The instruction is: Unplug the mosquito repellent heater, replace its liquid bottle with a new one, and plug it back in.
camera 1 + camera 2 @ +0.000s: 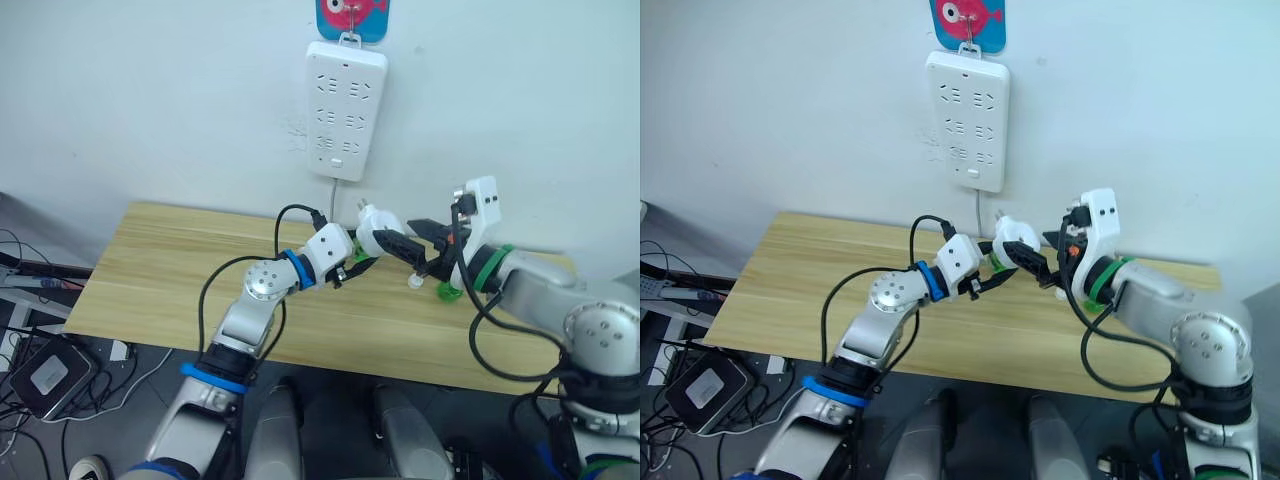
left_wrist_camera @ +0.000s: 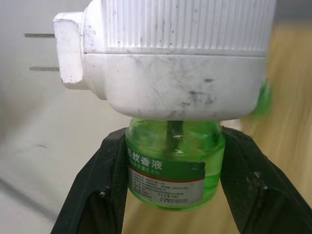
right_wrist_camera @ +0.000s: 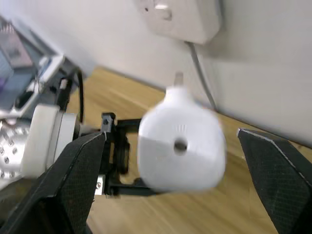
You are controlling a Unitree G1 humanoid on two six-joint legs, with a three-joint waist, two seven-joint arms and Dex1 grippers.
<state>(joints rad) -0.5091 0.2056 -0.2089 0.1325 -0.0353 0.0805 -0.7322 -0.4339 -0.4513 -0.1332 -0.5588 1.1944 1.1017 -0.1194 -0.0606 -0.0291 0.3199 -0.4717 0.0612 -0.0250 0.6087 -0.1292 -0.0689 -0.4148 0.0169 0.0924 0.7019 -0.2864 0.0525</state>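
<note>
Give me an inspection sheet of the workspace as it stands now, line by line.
Surface: wooden table against a white wall.
Job's things: mosquito repellent heater is unplugged, prongs bare, held above the table; green liquid bottle still sits under it. A second green bottle lies on the table by the right arm.
Clutter: small white piece on the table beside it.
Grippers: left gripper is shut on the green liquid bottle; right gripper is open, fingers either side of the heater, not touching.
Cables: black cables loop along both arms; power strip's cord drops behind the table.
Surroundings: power strip hangs on the wall; cables and a box on the floor.
</note>
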